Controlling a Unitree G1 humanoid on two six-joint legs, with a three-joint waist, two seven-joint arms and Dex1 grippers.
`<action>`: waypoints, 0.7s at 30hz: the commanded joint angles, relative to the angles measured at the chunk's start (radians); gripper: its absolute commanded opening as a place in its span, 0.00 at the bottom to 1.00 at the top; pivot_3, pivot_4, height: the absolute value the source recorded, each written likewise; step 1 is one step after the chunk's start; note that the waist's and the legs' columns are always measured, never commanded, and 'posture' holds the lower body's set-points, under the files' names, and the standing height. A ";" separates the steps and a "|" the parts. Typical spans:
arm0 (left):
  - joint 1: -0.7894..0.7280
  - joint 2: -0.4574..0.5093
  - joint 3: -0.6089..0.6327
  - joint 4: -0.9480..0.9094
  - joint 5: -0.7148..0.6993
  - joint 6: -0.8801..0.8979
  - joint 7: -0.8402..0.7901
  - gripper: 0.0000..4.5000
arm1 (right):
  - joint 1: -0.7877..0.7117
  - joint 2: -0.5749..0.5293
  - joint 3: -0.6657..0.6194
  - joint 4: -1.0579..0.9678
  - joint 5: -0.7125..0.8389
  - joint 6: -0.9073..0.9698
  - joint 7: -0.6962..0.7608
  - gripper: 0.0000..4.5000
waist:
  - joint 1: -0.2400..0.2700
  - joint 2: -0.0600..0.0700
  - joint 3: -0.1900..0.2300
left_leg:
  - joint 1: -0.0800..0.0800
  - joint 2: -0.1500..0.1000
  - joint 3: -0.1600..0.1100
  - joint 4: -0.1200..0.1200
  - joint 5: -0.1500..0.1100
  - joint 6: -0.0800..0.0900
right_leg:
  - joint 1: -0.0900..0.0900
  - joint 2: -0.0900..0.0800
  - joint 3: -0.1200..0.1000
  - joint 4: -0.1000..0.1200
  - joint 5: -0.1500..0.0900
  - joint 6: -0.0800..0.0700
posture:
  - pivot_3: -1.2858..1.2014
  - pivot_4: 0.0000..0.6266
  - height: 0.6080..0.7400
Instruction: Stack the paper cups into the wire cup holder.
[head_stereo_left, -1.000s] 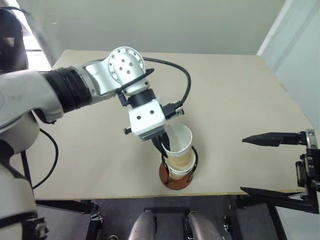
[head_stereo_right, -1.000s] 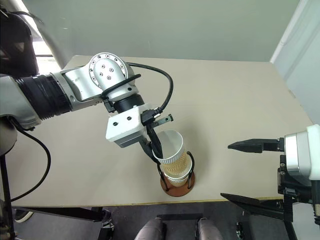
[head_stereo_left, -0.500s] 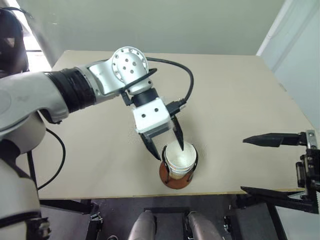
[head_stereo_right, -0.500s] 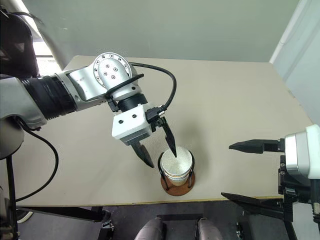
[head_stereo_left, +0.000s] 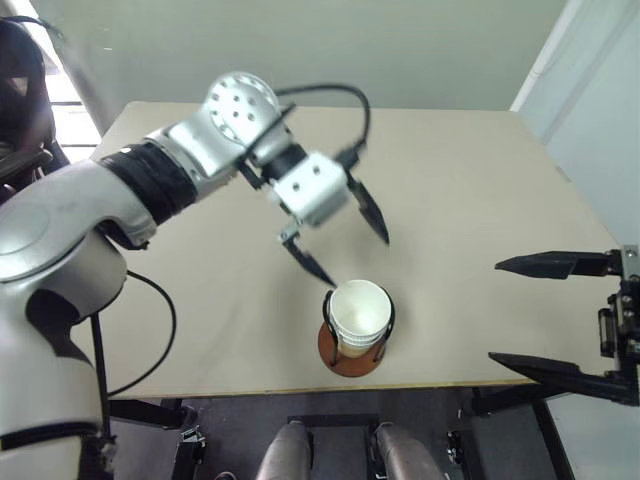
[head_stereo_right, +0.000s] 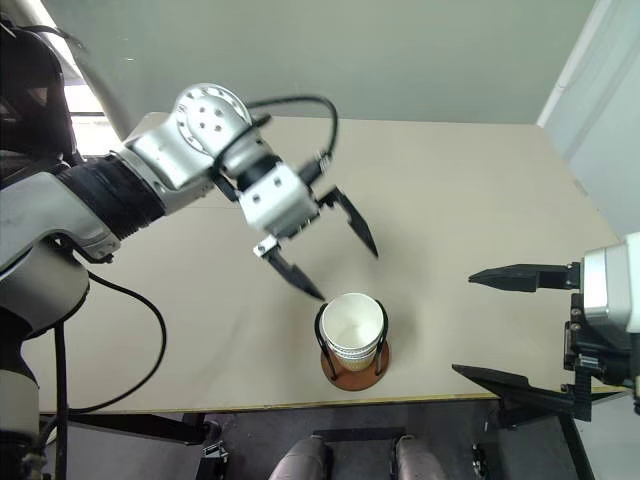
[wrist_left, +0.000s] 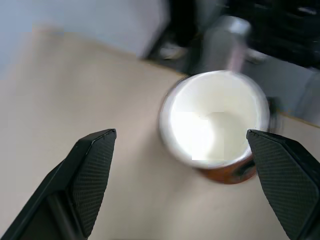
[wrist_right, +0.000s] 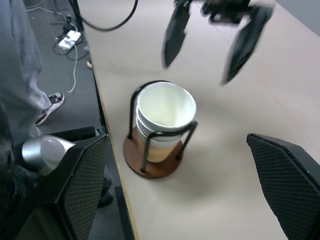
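Beige table; paper cups nested in wire cup holder, near edge

The table is bare from 9 through 12 to 3 o'clock of the wire cup holder. The nested paper cups occupy the holder. The left gripper, fingers spread, hangs above at 11 o'clock, clear of the rims. The right gripper, fingers spread, stands well apart at 3 o'clock.

A pale beige surface carries the wire cup holder near its front edge, its reddish-brown base flat on it, apparently nothing else.
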 joint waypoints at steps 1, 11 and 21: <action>0.070 0.063 0.229 0.124 0.052 0.142 -0.032 0.99 | -0.002 -0.010 0.022 0.070 -0.105 -0.056 0.072 1.00 | -0.001 0.001 -0.001 | 0.000 0.000 0.000 0.000 0.000 0.000 | 0.000 0.000 0.000 0.000 0.000 0.000 | 0.52 0.24 1.00; 0.603 0.389 0.825 -0.167 0.181 0.519 0.163 0.99 | -0.097 -0.014 0.260 0.445 -0.478 -0.303 0.135 1.00 | -0.012 0.005 -0.003 | 0.001 0.000 0.001 -0.001 0.003 -0.001 | -0.002 0.000 -0.001 -0.001 0.001 0.001 | 0.52 0.24 1.00; 1.392 0.557 1.503 -0.521 0.131 0.774 0.378 0.99 | -0.367 0.007 0.565 0.687 -0.611 -0.450 0.194 1.00 | -0.024 0.005 -0.003 | 0.006 0.001 0.003 -0.005 0.005 -0.004 | -0.003 0.000 0.002 0.005 -0.008 -0.015 | 0.52 0.24 1.00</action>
